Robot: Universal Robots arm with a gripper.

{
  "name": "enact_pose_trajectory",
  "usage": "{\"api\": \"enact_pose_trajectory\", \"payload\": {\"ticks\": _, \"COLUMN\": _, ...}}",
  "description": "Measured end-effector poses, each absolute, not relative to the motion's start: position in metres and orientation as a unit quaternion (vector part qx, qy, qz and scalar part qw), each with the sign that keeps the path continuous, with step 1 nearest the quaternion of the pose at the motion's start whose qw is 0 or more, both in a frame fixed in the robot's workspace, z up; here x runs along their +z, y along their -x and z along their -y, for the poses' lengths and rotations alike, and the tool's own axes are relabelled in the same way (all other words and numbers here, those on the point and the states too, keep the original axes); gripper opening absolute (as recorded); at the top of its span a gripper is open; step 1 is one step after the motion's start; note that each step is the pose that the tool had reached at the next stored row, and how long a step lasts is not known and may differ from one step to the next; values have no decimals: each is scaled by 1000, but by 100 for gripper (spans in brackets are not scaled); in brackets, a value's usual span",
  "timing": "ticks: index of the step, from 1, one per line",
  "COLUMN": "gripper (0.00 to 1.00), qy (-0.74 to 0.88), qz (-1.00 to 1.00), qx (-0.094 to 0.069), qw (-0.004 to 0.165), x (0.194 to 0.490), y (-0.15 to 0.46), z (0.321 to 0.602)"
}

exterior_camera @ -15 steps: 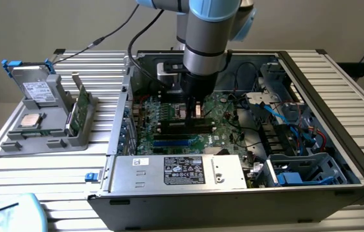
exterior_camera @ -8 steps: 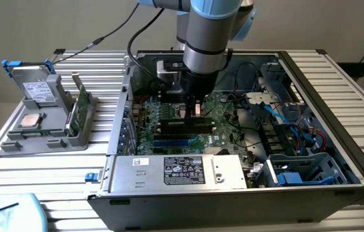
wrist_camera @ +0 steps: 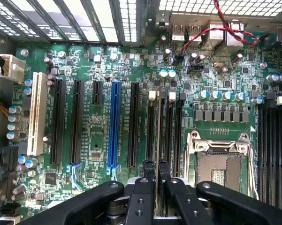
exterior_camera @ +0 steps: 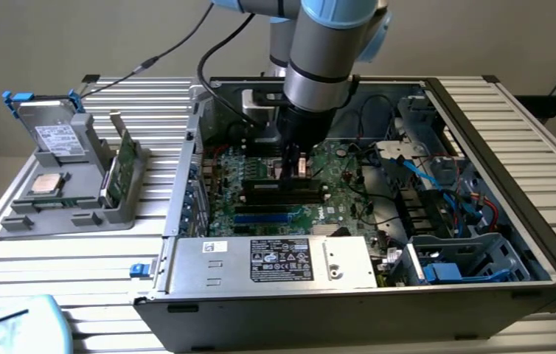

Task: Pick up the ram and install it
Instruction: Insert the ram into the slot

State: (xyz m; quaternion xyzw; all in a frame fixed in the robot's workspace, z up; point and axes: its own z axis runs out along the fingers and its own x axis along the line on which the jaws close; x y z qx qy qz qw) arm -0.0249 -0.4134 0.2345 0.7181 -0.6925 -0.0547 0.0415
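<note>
tool [exterior_camera: 296, 168] closed on ram [wrist_camera: 158, 136], thin dark stick held edge-on. ram low over black memory slots [wrist_camera: 150, 126] near middle of motherboard [wrist_camera: 96, 140], inside open computer case [exterior_camera: 534, 221]. pick-up done; ram lined along slot, seating looks unfinished.

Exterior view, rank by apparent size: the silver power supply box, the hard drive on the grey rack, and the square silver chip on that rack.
1. Power supply box, clearly largest, though it also sits nearest the camera.
2. Hard drive.
3. Square silver chip, smallest.
</note>
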Motion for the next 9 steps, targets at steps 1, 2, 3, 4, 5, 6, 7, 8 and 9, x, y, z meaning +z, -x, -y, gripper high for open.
{"api": "enact_pose_trajectory", "payload": {"ticks": 1, "gripper": 15, "qy": -718, "qz": 692, "qx": -55, "qw": 42, "x": 235, "y": 24, "z": 413}}
{"api": "enact_pose_trajectory", "payload": {"ticks": 2, "gripper": 15, "qy": -718, "qz": 692, "qx": -55, "qw": 42, "x": 236, "y": 23, "z": 413}}
{"api": "enact_pose_trajectory", "payload": {"ticks": 3, "gripper": 15, "qy": -718, "qz": 692, "qx": -55, "qw": 42, "x": 236, "y": 23, "z": 414}}
{"api": "enact_pose_trajectory", "payload": {"ticks": 4, "gripper": 15, "qy": -718, "qz": 692, "qx": -56, "qw": 42, "x": 236, "y": 23, "z": 414}}
{"api": "enact_pose_trajectory", "payload": {"ticks": 5, "gripper": 15, "qy": -718, "qz": 692, "qx": -56, "qw": 43, "x": 236, "y": 22, "z": 415}}
{"api": "enact_pose_trajectory", "payload": {"ticks": 6, "gripper": 15, "qy": -718, "qz": 692, "qx": -56, "qw": 43, "x": 236, "y": 22, "z": 416}}
{"api": "enact_pose_trajectory", "payload": {"ticks": 7, "gripper": 15, "qy": -718, "qz": 692, "qx": -56, "qw": 43, "x": 236, "y": 21, "z": 417}}
{"api": "enact_pose_trajectory", "payload": {"ticks": 8, "gripper": 15, "qy": -718, "qz": 692, "qx": -56, "qw": 43, "x": 236, "y": 20, "z": 418}}
{"api": "enact_pose_trajectory", "payload": {"ticks": 9, "gripper": 15, "qy": -718, "qz": 692, "qx": -56, "qw": 43, "x": 236, "y": 20, "z": 418}}
